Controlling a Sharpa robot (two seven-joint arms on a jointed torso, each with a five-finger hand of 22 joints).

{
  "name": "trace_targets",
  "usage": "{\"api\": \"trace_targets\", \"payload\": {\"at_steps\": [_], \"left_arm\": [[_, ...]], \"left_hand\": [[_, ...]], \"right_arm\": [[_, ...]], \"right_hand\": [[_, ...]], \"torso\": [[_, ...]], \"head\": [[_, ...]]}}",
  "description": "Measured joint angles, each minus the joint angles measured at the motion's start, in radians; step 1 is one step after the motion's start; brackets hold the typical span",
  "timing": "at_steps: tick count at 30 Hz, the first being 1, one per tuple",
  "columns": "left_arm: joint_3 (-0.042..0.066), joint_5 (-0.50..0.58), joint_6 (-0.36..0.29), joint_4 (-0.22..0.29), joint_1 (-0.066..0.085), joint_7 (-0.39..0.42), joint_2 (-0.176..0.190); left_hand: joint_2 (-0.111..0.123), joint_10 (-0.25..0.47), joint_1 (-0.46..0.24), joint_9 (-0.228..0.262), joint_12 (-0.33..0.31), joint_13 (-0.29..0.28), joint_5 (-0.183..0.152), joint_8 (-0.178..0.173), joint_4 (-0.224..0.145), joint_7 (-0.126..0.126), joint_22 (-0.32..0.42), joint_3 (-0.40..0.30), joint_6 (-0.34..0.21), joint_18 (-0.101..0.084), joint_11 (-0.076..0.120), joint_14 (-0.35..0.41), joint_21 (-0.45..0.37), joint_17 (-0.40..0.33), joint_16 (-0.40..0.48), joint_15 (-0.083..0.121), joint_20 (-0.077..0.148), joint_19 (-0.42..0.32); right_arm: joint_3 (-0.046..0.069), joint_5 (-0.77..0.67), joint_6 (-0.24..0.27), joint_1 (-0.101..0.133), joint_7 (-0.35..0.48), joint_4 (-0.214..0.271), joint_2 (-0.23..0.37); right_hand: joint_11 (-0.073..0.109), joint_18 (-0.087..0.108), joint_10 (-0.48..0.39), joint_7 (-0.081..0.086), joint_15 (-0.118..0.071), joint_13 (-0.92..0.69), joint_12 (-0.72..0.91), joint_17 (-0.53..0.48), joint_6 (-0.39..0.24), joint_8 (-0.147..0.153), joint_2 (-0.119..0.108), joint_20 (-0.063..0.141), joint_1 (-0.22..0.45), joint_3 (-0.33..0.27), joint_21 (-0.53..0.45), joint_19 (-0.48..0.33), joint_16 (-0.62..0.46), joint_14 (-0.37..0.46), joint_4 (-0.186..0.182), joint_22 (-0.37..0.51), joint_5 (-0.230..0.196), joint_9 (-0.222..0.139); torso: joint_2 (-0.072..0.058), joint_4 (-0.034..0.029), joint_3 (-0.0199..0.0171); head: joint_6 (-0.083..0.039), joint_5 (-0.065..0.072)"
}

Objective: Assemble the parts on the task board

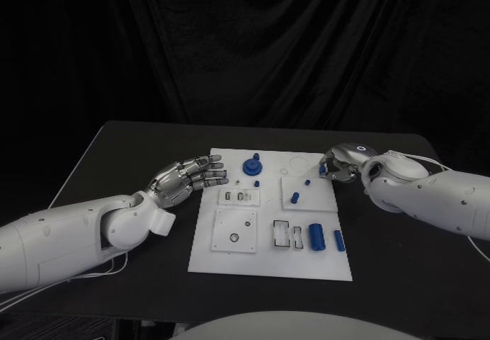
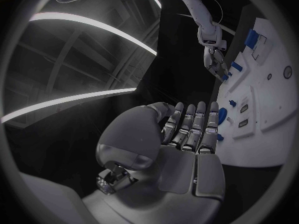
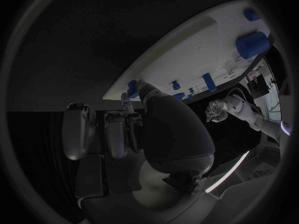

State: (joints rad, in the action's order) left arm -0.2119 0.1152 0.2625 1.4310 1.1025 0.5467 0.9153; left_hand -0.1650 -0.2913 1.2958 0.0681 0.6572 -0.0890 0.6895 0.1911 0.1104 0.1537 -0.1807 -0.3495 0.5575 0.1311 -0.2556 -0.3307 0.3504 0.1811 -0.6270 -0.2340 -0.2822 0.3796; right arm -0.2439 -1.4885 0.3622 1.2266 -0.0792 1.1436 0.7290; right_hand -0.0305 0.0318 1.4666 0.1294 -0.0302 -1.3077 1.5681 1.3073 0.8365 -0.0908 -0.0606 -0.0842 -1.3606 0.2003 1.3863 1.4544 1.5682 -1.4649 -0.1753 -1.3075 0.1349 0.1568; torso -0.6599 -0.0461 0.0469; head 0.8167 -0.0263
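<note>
Several small blue plastic parts (image 1: 316, 237) are still lying loose on the white task board (image 1: 270, 265). A small blue piece (image 3: 132, 88) is being pinched by the right robot hand (image 1: 335, 164); the left robot hand (image 1: 189, 178) is being held spread, empty.

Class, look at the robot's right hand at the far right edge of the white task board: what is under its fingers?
A small blue part shows at the fingertips of the right hand, at the task board edge. The fingers cover the rest, so its shape is unclear.

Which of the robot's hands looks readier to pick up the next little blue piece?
Probably the right hand: its fingers reach a small blue part at the white task board's far edge. The left hand hovers open beside the board.
</note>
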Motion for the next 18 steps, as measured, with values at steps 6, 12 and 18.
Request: {"api": "trace_targets", "payload": {"at_steps": [6, 12, 18], "left_arm": [[0.000, 0.000, 0.002, -0.001, -0.002, -0.002, -0.001], [0.000, 0.000, 0.004, -0.001, -0.005, -0.003, -0.001], [0.000, 0.000, 0.005, -0.001, -0.006, -0.005, -0.001]], "left_hand": [[0.000, 0.000, 0.000, 0.000, 0.000, 0.000, 0.000, 0.000, 0.000, 0.000, 0.000, 0.000, 0.000, 0.000, 0.000, 0.000, 0.000, 0.000, 0.000, 0.000, 0.000, 0.000], [0.000, 0.000, 0.000, 0.000, 0.000, 0.000, 0.000, 0.000, 0.000, 0.000, 0.000, 0.000, 0.000, 0.000, 0.000, 0.000, 0.000, 0.000, 0.000, 0.000, 0.000, 0.000], [0.000, 0.000, 0.000, 0.000, 0.000, 0.000, 0.000, 0.000, 0.000, 0.000, 0.000, 0.000, 0.000, 0.000, 0.000, 0.000, 0.000, 0.000, 0.000, 0.000, 0.000, 0.000]], "right_arm": [[0.000, 0.000, 0.000, -0.001, 0.002, -0.004, -0.004], [0.001, 0.000, 0.000, -0.001, 0.003, -0.006, -0.006], [0.001, 0.000, 0.001, -0.001, 0.004, -0.006, -0.007]], "right_hand": [[0.000, 0.000, 0.000, 0.001, 0.000, 0.000, 0.000, 0.000, 0.025, -0.012, -0.001, -0.004, -0.023, 0.002, -0.008, -0.004, 0.000, 0.000, 0.010, 0.000, 0.042, 0.004], [0.000, 0.000, 0.000, -0.002, 0.000, 0.000, 0.000, 0.000, 0.053, -0.026, 0.003, -0.004, -0.037, 0.011, -0.012, -0.004, 0.000, 0.000, 0.020, 0.000, 0.098, 0.016], [0.000, 0.016, 0.000, -0.009, 0.000, 0.000, 0.000, 0.000, 0.097, -0.050, 0.007, -0.004, -0.049, 0.016, -0.016, -0.004, 0.000, 0.000, 0.031, 0.000, 0.121, 0.034]], "torso": [[0.000, -0.0002, 0.0000], [0.000, -0.0003, 0.0007], [0.000, -0.0005, 0.0007]], "head": [[0.002, -0.003], [0.003, -0.004], [0.006, -0.006]]}}
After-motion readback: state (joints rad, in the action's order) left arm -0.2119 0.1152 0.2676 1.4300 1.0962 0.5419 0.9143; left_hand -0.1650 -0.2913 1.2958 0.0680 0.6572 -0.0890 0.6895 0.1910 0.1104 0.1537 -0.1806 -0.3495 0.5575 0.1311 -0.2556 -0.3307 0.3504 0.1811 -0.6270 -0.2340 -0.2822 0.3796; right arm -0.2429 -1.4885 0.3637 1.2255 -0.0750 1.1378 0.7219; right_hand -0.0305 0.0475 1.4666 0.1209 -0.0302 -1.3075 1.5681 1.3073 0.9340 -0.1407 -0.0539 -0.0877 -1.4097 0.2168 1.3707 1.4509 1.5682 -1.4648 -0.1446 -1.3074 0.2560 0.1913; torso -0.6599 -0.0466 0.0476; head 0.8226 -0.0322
